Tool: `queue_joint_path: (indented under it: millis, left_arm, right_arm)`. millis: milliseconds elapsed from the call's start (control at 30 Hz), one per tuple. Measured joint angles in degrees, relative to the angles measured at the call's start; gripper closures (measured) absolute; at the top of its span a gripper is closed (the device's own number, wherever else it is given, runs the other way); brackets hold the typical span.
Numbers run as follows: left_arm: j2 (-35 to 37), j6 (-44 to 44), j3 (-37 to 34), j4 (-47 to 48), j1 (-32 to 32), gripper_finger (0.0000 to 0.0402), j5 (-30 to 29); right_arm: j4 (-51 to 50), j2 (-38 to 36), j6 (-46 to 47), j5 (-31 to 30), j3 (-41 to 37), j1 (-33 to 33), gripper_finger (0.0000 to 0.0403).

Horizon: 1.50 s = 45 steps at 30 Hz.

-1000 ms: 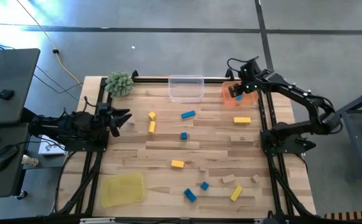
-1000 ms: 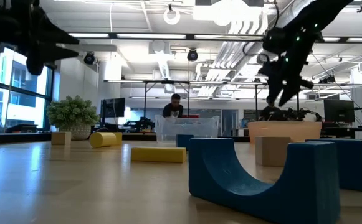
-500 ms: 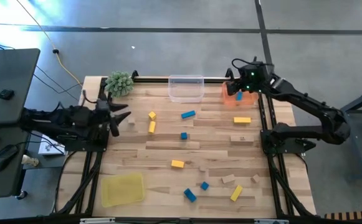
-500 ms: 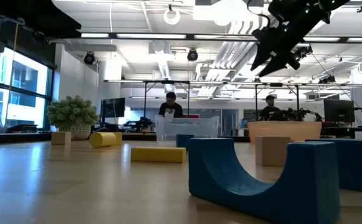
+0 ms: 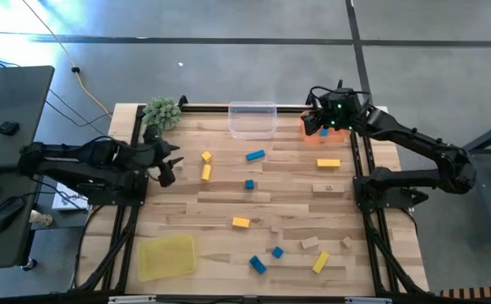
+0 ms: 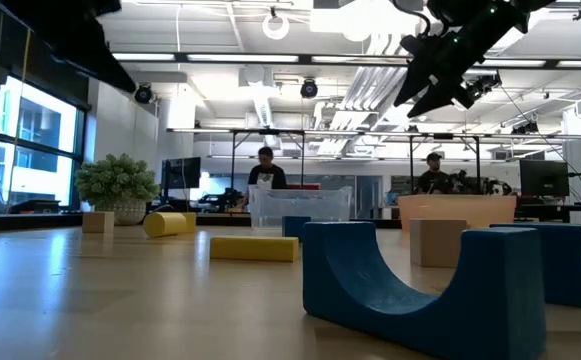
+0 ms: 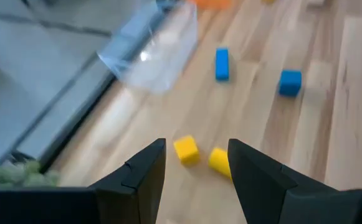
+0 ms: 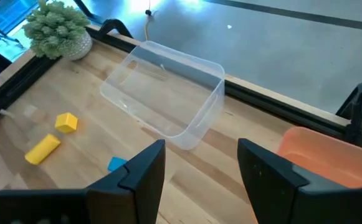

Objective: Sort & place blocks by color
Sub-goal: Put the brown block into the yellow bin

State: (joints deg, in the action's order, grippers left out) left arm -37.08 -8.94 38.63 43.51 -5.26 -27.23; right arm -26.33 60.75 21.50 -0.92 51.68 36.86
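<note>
Here, right hand (image 5: pixel 313 125) apart above orange tray (image 5: pixel 323 135), left hand (image 5: pixel 167 162) apart near yellow blocks (image 5: pixel 206 165).

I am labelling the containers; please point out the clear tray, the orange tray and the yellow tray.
clear tray (image 5: pixel 253 120): high view, on its floor.
orange tray (image 8: pixel 330 155): right wrist view, on its near wall.
yellow tray (image 5: pixel 166 257): high view, on its middle.

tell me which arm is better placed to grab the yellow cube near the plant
Left. The left gripper hangs open right beside the yellow cube, which shows just past its fingers in the left wrist view. The right gripper is open too, but far across the table by the orange tray.
</note>
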Motion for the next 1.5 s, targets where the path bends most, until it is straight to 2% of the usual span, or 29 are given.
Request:
queue_joint_path:
  millis: [200,400,600,767,1267,1500]
  left_arm:
    - [-5.74,-1.55,0.14,-0.34,-9.35,0.0240,13.37]
    - [-12.36,-13.26,0.14,-0.20,-18.43,0.0240,20.80]
    - [-16.41,-28.30,0.14,-0.22,-24.04,0.0240,21.01]
    - [-17.05,-36.50,0.14,-0.11,-26.39,0.0240,20.77]
    - [-17.07,-49.59,0.16,7.73,-28.97,0.0240,18.84]
    - [-21.69,-55.65,0.16,9.60,-29.24,0.0240,19.02]
  right_arm:
    - [-0.09,0.00,-2.10,0.53,0.00,-0.65,0.0214]
    - [-0.09,0.00,-2.39,1.04,0.00,-0.65,0.0214]
    - [-0.11,0.00,-2.48,1.12,0.00,-0.63,0.0214]
    - [-0.11,0.00,-2.81,1.19,0.00,-0.63,0.0214]
    - [-0.13,0.02,-6.68,1.19,0.00,-0.63,0.0214]
    - [-0.50,0.02,-8.07,1.19,0.00,-0.63,0.0214]
